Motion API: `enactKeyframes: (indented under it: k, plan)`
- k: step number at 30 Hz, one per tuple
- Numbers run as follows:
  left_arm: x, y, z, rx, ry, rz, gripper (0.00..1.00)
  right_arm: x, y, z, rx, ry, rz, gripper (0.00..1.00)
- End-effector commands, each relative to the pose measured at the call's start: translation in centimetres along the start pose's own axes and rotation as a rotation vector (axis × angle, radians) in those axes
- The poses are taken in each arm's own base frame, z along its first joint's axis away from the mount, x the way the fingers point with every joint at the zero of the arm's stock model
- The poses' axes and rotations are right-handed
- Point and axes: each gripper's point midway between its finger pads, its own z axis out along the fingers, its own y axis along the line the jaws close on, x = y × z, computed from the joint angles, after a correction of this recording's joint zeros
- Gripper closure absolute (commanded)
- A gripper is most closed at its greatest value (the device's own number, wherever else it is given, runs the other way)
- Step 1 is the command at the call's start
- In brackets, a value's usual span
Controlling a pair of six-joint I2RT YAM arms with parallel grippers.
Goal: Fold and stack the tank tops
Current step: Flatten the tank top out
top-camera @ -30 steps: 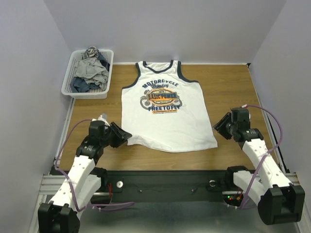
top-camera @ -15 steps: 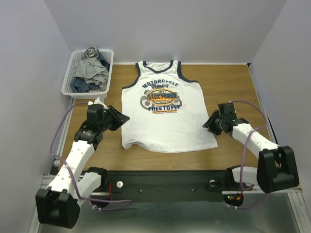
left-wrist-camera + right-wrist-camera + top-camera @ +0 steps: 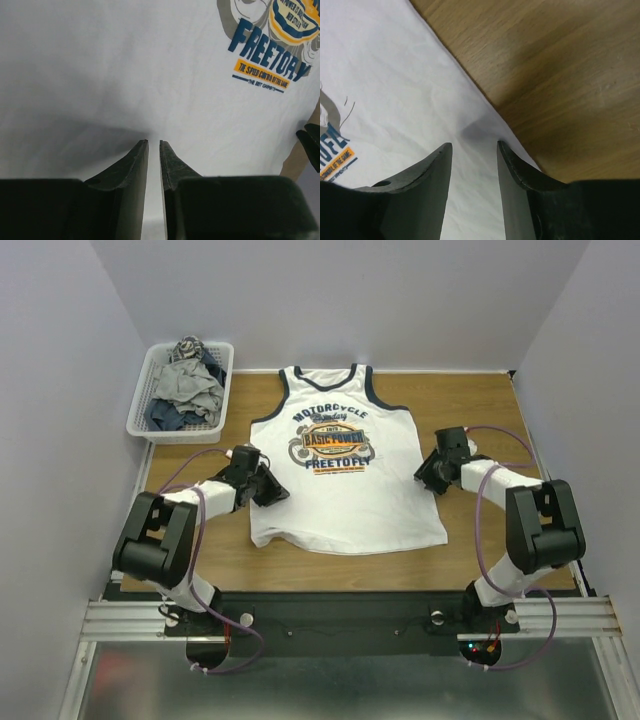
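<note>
A white tank top [image 3: 345, 480] with navy trim and an orange-black "Motorcycle" print lies flat, front up, in the middle of the wooden table [image 3: 480, 410]. My left gripper [image 3: 275, 493] is low on its left side edge. In the left wrist view the gripper [image 3: 154, 143] has its jaws closed to a thin slit with white cloth [image 3: 150, 75] beneath it. My right gripper [image 3: 424, 473] is at the shirt's right side edge. In the right wrist view it [image 3: 474, 145] is open, straddling the hem line of the cloth [image 3: 395, 75] against bare wood [image 3: 560, 75].
A white mesh basket [image 3: 140, 425] holding several crumpled grey and navy garments [image 3: 185, 390] stands at the back left corner. Grey walls close in the table on the left, right and back. Cables loop from both arms.
Both arms have swung inward and forward from the near corners to the shirt's side edges. The left jaws have narrowed above the cloth. The shirt's lower left hem is slightly rumpled.
</note>
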Motion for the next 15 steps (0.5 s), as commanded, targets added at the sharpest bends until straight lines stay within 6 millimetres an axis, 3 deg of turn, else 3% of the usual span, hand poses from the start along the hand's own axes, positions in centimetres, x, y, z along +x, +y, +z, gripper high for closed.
enactKeyframes:
  k: [1,6,8,10,15]
  plan:
    - [-2.2,-2.9,1.9,0.053,-0.059,0.019,0.74,-2.6,0.2,1.3,0.011,-0.051,0.038,0.53]
    - [-1.1,-4.0,4.5,0.047,-0.011,0.026,0.75,-4.6,-1.9,3.1,0.046,-0.033,0.095,0.53]
    - [-0.7,-5.4,5.3,0.059,0.001,0.034,0.75,-6.0,-3.0,3.6,0.064,-0.043,0.129,0.53]
    - [-0.4,-7.0,5.8,0.081,0.007,0.044,0.75,-7.6,-3.9,4.2,0.075,-0.053,0.160,0.53]
    - [0.4,-7.9,6.1,0.080,0.006,0.039,0.75,-10.3,-5.0,4.1,0.077,-0.089,0.198,0.53]
